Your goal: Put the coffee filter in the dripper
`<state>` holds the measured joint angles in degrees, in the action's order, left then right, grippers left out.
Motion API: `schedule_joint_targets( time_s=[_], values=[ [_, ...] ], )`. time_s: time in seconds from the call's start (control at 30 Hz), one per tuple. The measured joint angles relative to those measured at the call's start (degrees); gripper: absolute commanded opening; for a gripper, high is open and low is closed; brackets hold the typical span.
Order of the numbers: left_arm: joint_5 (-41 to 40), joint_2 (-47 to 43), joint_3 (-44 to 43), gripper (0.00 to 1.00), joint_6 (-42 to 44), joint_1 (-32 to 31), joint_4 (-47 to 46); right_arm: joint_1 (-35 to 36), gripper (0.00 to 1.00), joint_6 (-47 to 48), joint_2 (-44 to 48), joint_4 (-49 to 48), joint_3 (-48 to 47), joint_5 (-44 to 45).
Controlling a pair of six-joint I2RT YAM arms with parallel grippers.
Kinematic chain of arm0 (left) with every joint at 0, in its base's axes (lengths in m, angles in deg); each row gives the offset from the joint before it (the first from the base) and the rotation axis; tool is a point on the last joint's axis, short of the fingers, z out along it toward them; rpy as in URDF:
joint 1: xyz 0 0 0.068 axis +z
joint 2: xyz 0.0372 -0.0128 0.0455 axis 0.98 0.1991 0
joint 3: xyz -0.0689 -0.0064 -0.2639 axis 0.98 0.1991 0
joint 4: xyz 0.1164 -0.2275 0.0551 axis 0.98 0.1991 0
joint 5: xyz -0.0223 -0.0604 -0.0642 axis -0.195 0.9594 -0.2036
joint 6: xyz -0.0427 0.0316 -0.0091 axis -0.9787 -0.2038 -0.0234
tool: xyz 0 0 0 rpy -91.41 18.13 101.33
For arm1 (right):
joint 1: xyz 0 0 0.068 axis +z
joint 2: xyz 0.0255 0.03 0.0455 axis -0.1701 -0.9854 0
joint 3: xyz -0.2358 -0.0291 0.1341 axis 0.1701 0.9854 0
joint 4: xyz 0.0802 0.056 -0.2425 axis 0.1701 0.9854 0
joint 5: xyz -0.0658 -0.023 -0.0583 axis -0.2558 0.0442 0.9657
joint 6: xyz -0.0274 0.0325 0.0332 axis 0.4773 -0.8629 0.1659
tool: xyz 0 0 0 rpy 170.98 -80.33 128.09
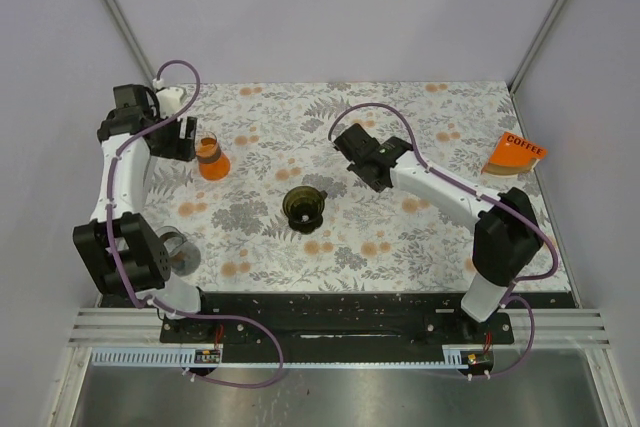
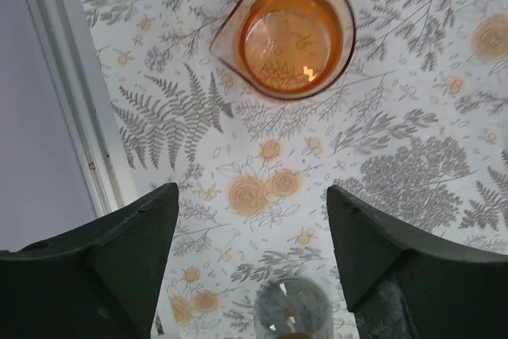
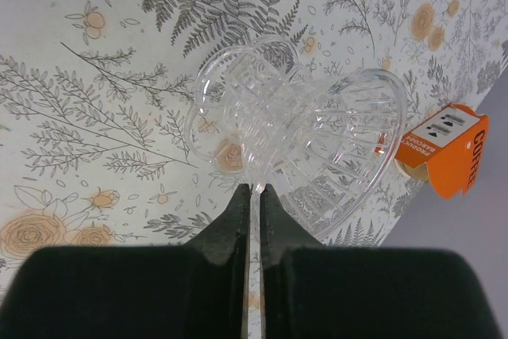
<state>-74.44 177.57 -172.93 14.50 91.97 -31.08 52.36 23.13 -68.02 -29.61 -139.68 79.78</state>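
Dripper handling: right gripper (image 3: 252,192) pinched on clear dripper (image 3: 317,136) above mid desk (image 1: 420,107), left gripper (image 2: 252,196) apart by orange beaker (image 2: 286,33) far left; filter unseen, next probably fetch from COFFEE box (image 1: 514,154), far right.

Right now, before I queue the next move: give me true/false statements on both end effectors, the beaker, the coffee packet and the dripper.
1. The left end effector is open with nothing between its fingers. True.
2. The right end effector is spread wide. False: its fingers are shut together.
3. The orange beaker stands upright ahead of the left end effector. True.
4. The coffee packet lies by the left arm's base. False: it sits at the far right edge of the table.
5. A paper filter already sits in the clear dripper. False: no filter shows in it, and it is tipped sideways.
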Motion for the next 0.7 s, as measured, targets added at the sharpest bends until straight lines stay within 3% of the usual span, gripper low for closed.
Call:
schedule_joint_targets(
  time_s=[0.27, 0.47, 0.7],
  values=[
    [0.0, -2.2, 3.8, 0.79, 4.8, 4.0, 3.9, -2.5, 0.0, -0.5, 0.0, -0.9, 3.1, -0.1],
    [2.3, -1.1, 3.0, 0.79, -2.5, 3.8, -0.7, -2.7, 0.0, -0.6, 0.0, -1.6, 3.3, -0.1],
    [1.5, 8.6, -4.6, 0.79, -9.2, 0.5, -5.9, -2.8, 0.0, -0.5, 0.0, -2.5, 5.0, 0.0]
  ],
)
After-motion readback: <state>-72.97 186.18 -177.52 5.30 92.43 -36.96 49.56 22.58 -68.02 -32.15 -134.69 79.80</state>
